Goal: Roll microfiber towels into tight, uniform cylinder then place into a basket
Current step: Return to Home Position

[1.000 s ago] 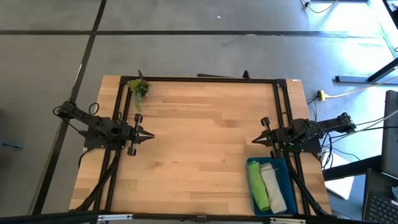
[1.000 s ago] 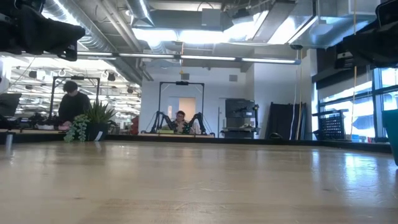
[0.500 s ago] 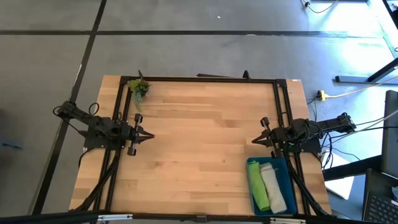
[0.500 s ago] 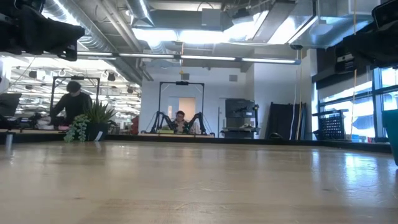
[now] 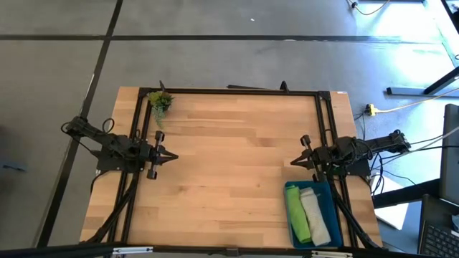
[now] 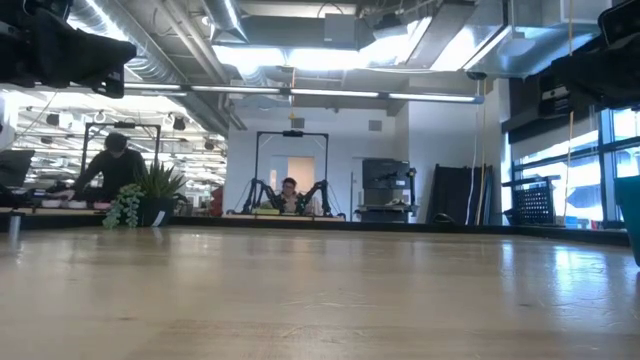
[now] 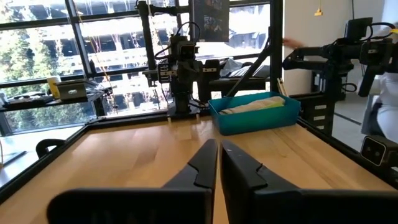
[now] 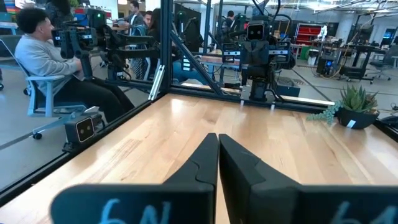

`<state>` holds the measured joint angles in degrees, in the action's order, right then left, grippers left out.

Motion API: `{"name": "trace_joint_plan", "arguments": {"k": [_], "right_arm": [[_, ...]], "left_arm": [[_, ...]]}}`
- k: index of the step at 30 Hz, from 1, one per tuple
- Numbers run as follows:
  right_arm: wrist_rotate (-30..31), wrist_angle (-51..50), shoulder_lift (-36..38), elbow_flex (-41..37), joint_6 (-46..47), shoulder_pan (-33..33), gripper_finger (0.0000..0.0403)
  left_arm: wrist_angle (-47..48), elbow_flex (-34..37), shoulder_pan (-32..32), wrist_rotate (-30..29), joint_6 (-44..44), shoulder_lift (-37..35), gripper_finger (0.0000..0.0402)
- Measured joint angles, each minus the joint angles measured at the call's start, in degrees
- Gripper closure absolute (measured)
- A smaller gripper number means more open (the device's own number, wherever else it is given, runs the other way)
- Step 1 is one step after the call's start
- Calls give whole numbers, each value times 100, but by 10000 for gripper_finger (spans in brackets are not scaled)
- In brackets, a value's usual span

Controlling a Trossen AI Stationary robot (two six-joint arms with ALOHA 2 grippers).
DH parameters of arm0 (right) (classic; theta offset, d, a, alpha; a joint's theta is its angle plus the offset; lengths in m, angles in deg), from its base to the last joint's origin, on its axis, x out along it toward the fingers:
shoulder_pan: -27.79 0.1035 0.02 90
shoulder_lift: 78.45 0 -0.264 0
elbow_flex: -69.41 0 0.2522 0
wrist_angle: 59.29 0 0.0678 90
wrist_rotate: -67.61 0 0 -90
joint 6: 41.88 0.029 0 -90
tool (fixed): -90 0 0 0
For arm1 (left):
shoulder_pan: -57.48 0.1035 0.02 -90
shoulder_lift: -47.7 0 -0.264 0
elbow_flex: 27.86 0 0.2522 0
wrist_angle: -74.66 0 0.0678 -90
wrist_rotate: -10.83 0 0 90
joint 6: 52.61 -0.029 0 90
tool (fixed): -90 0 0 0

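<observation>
In the lower right of the high view, the basket (image 5: 327,203) stands on the wooden table (image 5: 229,179) by its right edge. Both microfiber towels lie rolled side by side inside it, the green towel (image 5: 298,215) on the picture's left and the grey towel (image 5: 315,218) on its right.

Just above the basket in that view, the right gripper (image 5: 292,162) hangs over the table's right side, pointing toward the centre. Its fingers (image 8: 239,168) are pressed together with nothing between them, and it is clear of the basket and both towels.

Across the table at mid-left, the left gripper (image 5: 174,155) faces it, well apart from the basket. Its fingers (image 7: 202,165) are closed to a thin slit and hold nothing.

Farther off, a small plant sprig (image 5: 160,102) sits at the table's upper left corner. Beyond the table, the low view shows a person (image 6: 115,170) bent over a bench at far left.
</observation>
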<state>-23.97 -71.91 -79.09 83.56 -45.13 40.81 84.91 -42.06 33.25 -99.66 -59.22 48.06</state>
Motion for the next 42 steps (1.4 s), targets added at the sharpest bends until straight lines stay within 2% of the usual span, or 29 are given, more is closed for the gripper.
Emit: {"name": "trace_joint_plan", "arguments": {"k": [10,42], "right_arm": [[0,1,0,0,-18,0,386],[0,0,0,2,-21,0,386]], "left_arm": [[0,0,1,0,0,0,375],[0,0,-2,0,0,0,374]]}}
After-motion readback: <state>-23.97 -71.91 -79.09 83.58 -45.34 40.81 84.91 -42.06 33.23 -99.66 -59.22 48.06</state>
